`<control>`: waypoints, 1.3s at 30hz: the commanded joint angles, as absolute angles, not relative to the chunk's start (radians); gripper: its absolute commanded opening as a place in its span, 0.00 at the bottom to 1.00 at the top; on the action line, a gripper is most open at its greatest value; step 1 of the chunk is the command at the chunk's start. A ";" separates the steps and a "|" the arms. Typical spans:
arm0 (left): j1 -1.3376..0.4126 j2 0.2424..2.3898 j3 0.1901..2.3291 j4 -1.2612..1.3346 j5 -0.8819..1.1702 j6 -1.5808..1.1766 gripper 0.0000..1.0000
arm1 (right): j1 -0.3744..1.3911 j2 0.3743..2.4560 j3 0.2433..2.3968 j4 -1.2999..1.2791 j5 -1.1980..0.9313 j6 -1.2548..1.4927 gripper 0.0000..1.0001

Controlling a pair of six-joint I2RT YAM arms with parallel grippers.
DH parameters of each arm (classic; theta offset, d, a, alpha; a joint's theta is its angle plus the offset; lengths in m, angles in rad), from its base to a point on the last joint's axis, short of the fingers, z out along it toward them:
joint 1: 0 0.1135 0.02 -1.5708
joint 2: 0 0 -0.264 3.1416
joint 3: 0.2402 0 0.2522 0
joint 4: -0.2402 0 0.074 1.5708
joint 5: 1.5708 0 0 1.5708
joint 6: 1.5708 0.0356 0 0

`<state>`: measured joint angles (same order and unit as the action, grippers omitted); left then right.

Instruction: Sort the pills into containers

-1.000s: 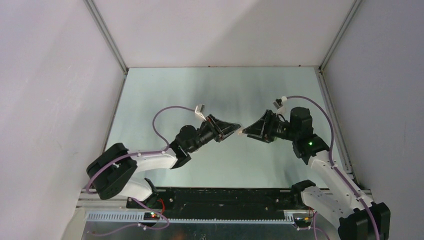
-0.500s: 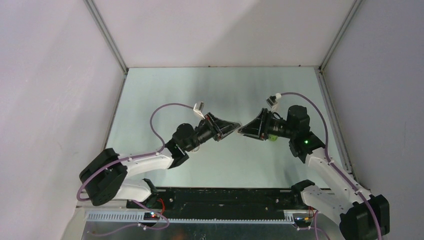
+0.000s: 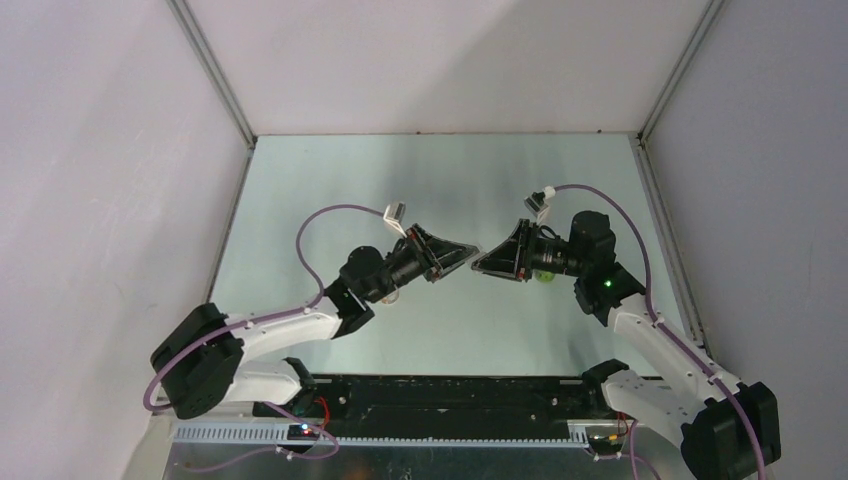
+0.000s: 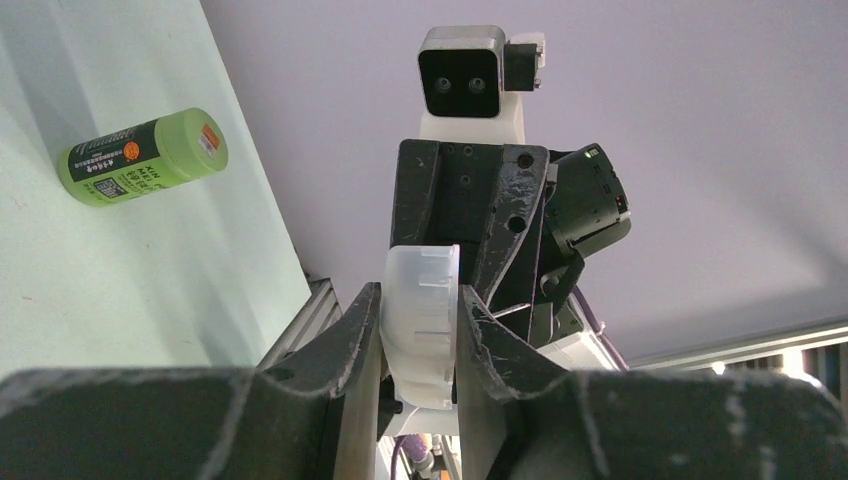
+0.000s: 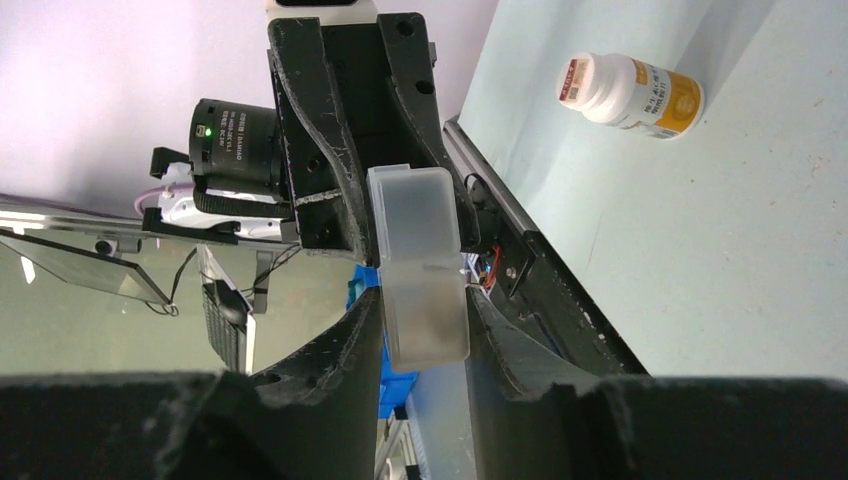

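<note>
The containers are one small translucent whitish pill box (image 4: 422, 330) held in mid-air above the table's middle. My left gripper (image 4: 420, 300) is shut on one end of it. My right gripper (image 5: 422, 300) faces it tip to tip, its fingers pressed on both sides of the box's other end (image 5: 412, 230). From above, the left gripper (image 3: 468, 256) and right gripper (image 3: 483, 266) meet point to point, and the pill box between them is barely visible. No loose pills show in any view.
A green bottle (image 4: 142, 157) lies on its side on the pale green table (image 3: 330, 190), peeking out under the right wrist (image 3: 545, 277). A white bottle with an orange label (image 5: 630, 92) lies on the table too. White walls enclose three sides.
My right arm has slid left toward the left gripper, and its jaws have narrowed onto the pill box. The left arm shifted only slightly, still gripping.
</note>
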<state>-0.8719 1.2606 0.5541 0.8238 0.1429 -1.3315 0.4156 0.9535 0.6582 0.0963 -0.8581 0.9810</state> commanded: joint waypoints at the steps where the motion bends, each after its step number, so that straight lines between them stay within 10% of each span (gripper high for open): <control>1: -0.863 1.221 0.585 0.833 0.148 -1.306 0.00 | 0.423 0.944 0.659 0.139 -0.877 0.983 0.27; 6: -0.860 1.214 0.586 0.820 0.150 -1.302 0.00 | 0.423 0.949 0.660 0.149 -0.874 0.993 0.23; 12: -0.854 1.201 0.583 0.805 0.147 -1.294 0.00 | 0.421 0.944 0.660 0.166 -0.859 1.011 0.46; 20: -0.842 1.172 0.566 0.791 0.147 -1.292 0.07 | 0.412 0.939 0.657 0.202 -0.829 1.054 0.27; 24: -0.839 1.155 0.558 0.781 0.144 -1.283 0.22 | 0.411 0.937 0.658 0.219 -0.816 1.070 0.22; 26: -0.838 1.140 0.551 0.770 0.132 -1.275 0.49 | 0.411 0.934 0.658 0.231 -0.811 1.084 0.23; 30: -0.835 1.098 0.518 0.779 0.084 -1.252 0.70 | 0.408 0.928 0.657 0.251 -0.794 1.115 0.26; 39: -0.834 1.096 0.502 0.798 0.107 -1.209 0.71 | 0.428 0.926 0.607 0.383 -0.716 1.218 0.27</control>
